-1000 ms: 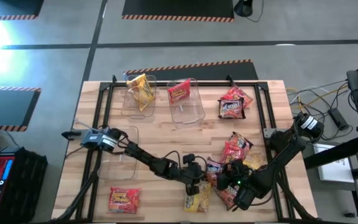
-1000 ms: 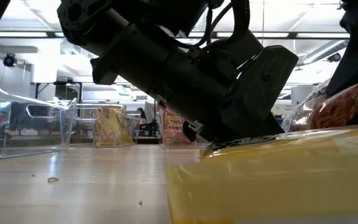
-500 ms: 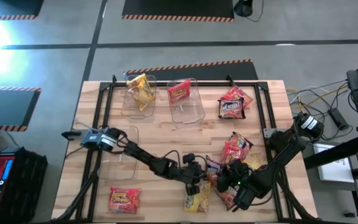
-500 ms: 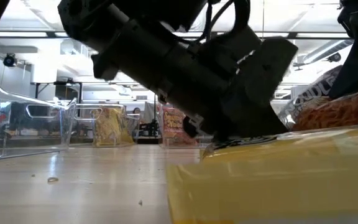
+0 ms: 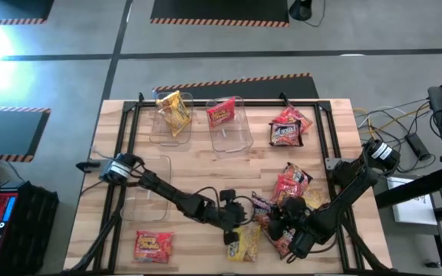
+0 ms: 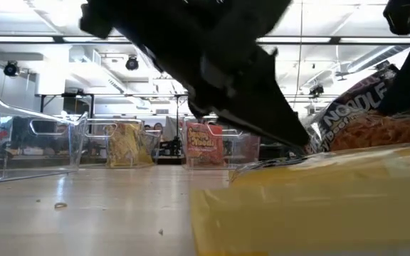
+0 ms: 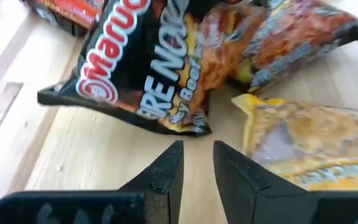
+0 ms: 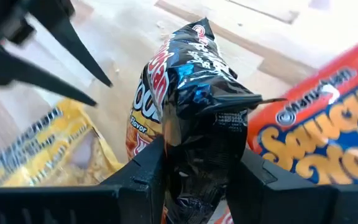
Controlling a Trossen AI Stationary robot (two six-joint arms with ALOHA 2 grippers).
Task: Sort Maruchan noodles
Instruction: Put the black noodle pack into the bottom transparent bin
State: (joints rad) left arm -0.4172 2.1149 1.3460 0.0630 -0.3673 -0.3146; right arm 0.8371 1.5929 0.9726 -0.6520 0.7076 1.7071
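Note:
A dark brown-red noodle packet [image 5: 262, 205] [image 8: 191, 74] [image 7: 142, 62] sits between my two arms near the table's near edge, and my right gripper [image 5: 278, 218] [image 8: 197, 155] is shut on it. A yellow packet [image 5: 242, 241] [image 7: 309, 143] lies flat beside it. My left gripper [image 5: 232, 228] [image 7: 197, 149] hovers just left of both, open by a narrow gap and holding nothing. A red-orange packet [image 8: 316, 137] lies by the right gripper. More packets [image 5: 292, 182] lie on the right half of the table. My right gripper pinches the dark packet by its crumpled end [image 8: 197, 121] between the two fingers [image 8: 151, 165], coming from the table's right and slanting down. The packet is tilted, and its free end [image 6: 354, 107] stands up above the yellow packet.
At the far side, one clear bin [image 5: 162, 126] holds a yellow packet [image 5: 173, 111] and another [image 5: 236, 132] holds a red one [image 5: 222, 113]. A third bin [image 5: 148, 188] stands at the left. A red packet [image 5: 153, 245] lies near-left, and a dark-and-red pile [image 5: 286, 126] far-right. Black frame rails [image 5: 121, 153] border the table.
My left gripper has risen a little. My right gripper has tilted the dark packet, whose free end now stands higher and more upright.

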